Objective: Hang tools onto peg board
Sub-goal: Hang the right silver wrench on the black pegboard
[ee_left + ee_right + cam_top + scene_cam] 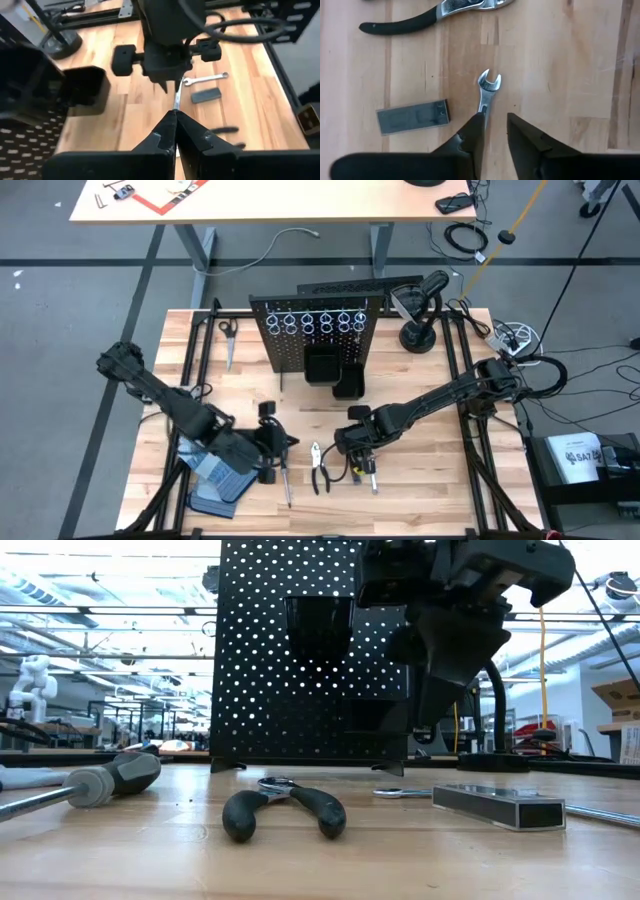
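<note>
The black peg board stands upright at the table's far middle. My right gripper hovers above the table's near middle, pointing steeply down, its fingers a little apart. A small silver wrench runs out from below them, open-jawed end away from the fingers. Left of it, my left gripper is shut on nothing and points toward the right gripper. On the wood lie dark-handled pliers, a screwdriver, a grey metal piece and a second wrench. My right gripper has the wrench's shaft below the inner side of one finger; the other finger stands clear of it. The fingers come from above, along the wrench. The finger hides the shaft's other end. The wrench rests on the table.
Grey-and-blue gloves lie at the near left under my left arm. Small black bins sit at the peg board's foot, below silver ring holders. A black stand stands at the far right. Bare wood lies between board and tools.
</note>
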Controlling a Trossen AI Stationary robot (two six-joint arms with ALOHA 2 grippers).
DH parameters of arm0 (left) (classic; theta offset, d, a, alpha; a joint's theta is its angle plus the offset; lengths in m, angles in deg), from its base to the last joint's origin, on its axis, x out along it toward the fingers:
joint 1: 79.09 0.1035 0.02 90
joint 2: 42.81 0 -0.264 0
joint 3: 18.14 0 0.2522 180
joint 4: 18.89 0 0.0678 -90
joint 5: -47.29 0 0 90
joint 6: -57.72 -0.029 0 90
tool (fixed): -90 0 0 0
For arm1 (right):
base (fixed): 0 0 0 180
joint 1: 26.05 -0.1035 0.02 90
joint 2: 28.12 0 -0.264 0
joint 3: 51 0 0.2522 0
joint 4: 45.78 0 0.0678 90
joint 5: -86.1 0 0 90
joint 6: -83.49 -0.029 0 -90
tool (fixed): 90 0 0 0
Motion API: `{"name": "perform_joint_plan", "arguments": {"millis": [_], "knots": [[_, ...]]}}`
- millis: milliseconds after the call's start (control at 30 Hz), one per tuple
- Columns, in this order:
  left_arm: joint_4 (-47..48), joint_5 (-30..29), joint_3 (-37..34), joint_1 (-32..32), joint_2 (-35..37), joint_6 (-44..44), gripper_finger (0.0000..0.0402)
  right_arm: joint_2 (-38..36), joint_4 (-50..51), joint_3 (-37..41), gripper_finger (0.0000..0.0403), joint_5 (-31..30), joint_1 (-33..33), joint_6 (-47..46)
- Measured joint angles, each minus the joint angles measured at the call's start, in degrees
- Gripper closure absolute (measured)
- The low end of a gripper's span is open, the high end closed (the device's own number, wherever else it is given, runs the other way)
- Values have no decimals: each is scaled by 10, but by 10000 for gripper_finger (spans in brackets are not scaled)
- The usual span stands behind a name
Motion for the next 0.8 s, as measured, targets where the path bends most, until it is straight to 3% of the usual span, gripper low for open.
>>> {"name": "perform_joint_plan", "arguments": {"millis": [300, 600, 800], "knots": [[-219, -7, -105, 7, -73, 4, 384, 23, -28, -1, 291, 2, 0, 22], [-285, -11, -109, 9, -147, 54, 384, 78, -46, -1, 291, 14, 0, -5], [-282, -11, -109, 9, -156, 79, 384, 103, -48, -4, 293, 21, 9, -25]]}}
